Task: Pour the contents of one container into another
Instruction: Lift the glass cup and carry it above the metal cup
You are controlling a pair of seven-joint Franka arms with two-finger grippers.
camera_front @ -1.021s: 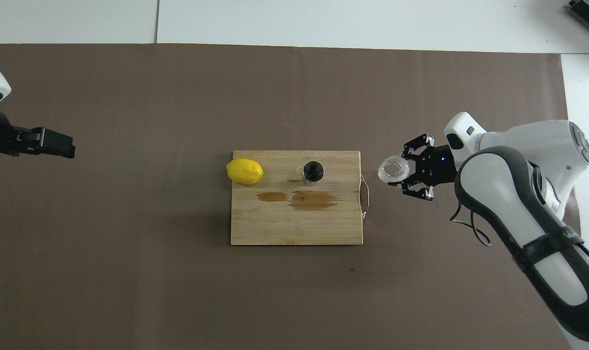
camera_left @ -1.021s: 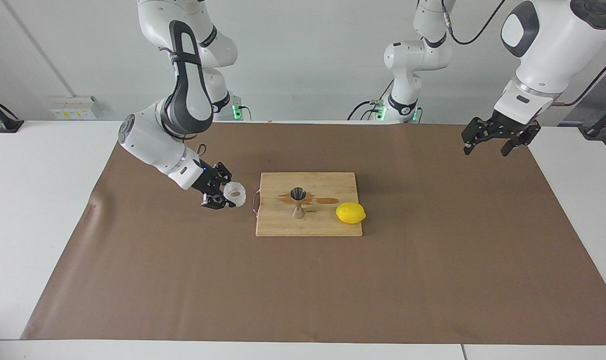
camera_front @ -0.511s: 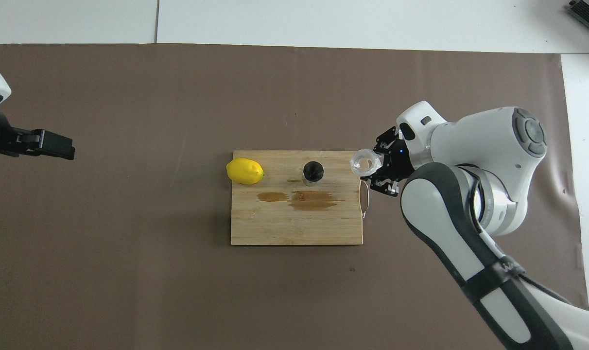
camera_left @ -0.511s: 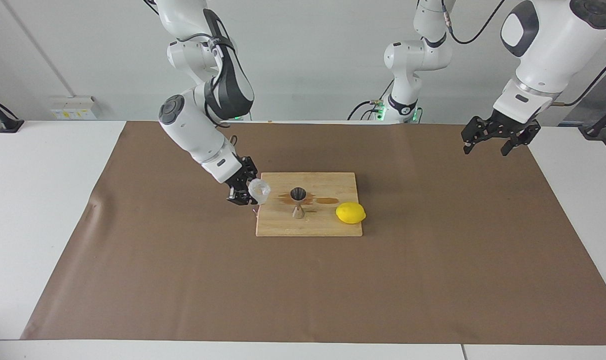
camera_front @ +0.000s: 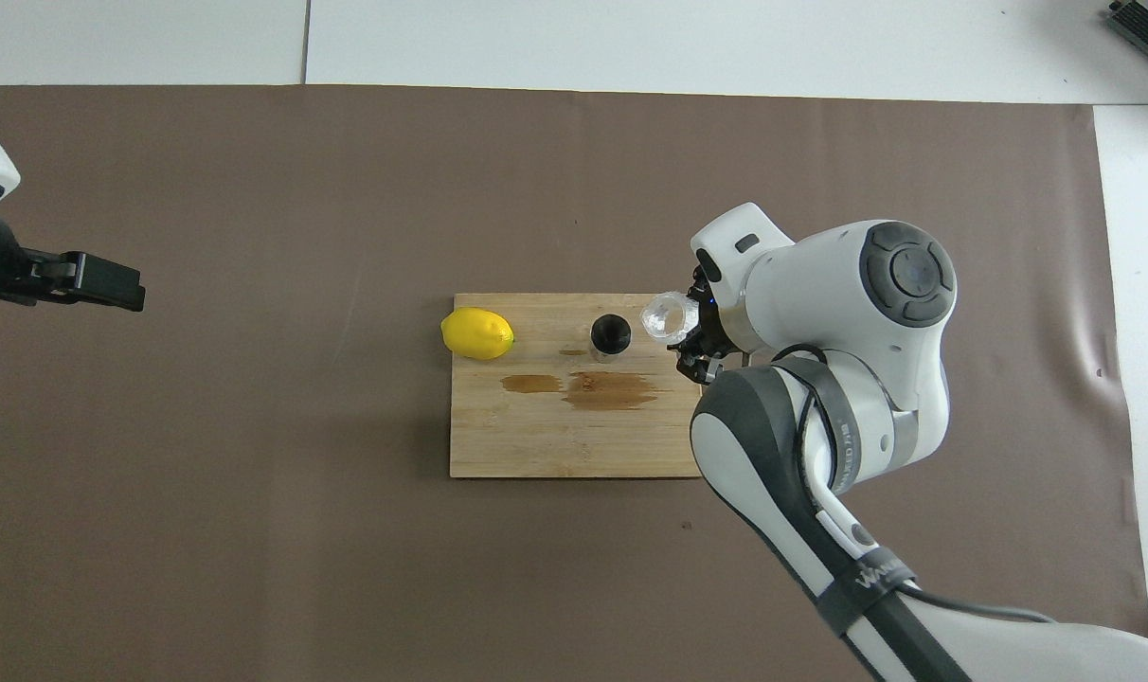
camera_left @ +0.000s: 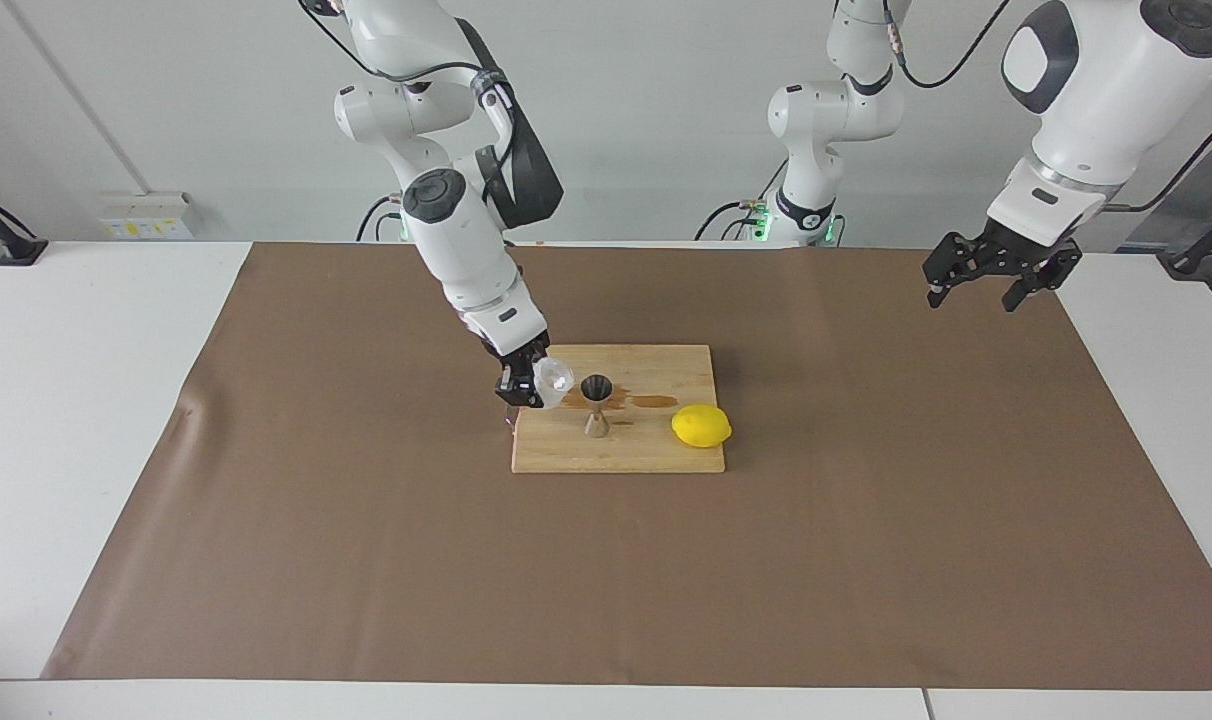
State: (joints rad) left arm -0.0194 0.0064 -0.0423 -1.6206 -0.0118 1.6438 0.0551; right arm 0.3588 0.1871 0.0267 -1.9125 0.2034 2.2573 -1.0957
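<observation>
**Camera Arrangement: Two Fixed Views**

The facing view looks from a high position across the table toward the robots, angled downward. It takes in the whole brown mat [camera_left: 866,560], both arm bases and the rear wall.

The overhead view looks steeply down from above the robots' end, directed forward. It frames the mat [camera_front: 252,521] more closely and excludes the bases and wall.

Both views share the mat's central area, including the wooden cutting board [camera_left: 626,455] [camera_front: 555,445]. The two views stand half a turn apart, so sides appear reversed between them.
</observation>
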